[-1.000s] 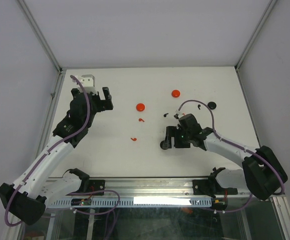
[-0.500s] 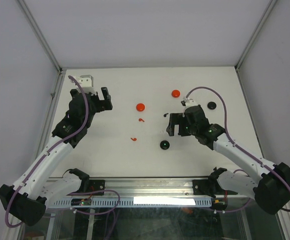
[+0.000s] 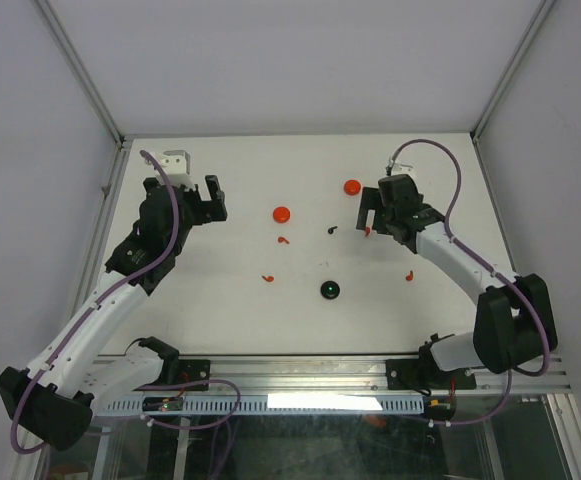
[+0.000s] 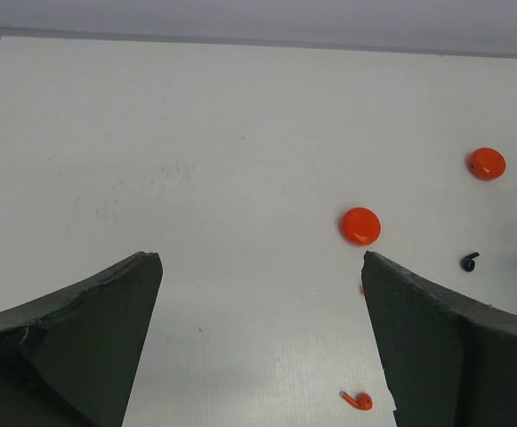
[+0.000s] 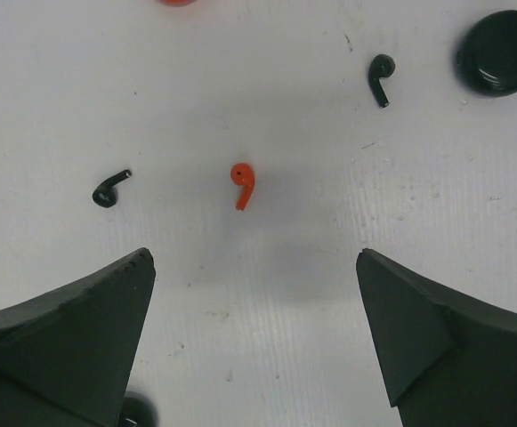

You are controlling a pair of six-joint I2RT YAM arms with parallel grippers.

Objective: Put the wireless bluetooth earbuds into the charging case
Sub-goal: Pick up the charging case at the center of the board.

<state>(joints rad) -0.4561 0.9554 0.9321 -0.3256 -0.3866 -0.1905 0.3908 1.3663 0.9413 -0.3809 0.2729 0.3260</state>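
Since one second earlier, the right gripper [image 5: 254,267] has been carried from the middle of the bench [image 3: 220,290] to its far right part, and a black disc [image 3: 330,290] formerly partly covered by it is fully exposed.

A red earbud [image 5: 242,184] is shown in the right wrist view, lying flat on the bench. It is a small comma-shaped piece in glossy orange-red. Its rounded head is at the top of the view, and its short stem, the long axis, runs almost straight down the picture. It lies ahead of the fingertips, roughly midway between them, and is touched by neither.

The right gripper is spread wide, and nothing is held in it.

A black earbud [image 5: 109,190] lies to the left of the red one, with its stem pointing up and to the right. A second black earbud [image 5: 381,78] lies at upper right, head up, near a second black disc [image 5: 501,40].

In the top view, a left red earbud [image 3: 283,240], a lower red earbud [image 3: 268,279] and a right red earbud [image 3: 408,275] are scattered on the bench. A near red disc [image 3: 281,213] and a far red disc [image 3: 352,186] are also seen.

The left gripper [image 4: 262,267] is likewise spread and empty, over the left part of the bench.
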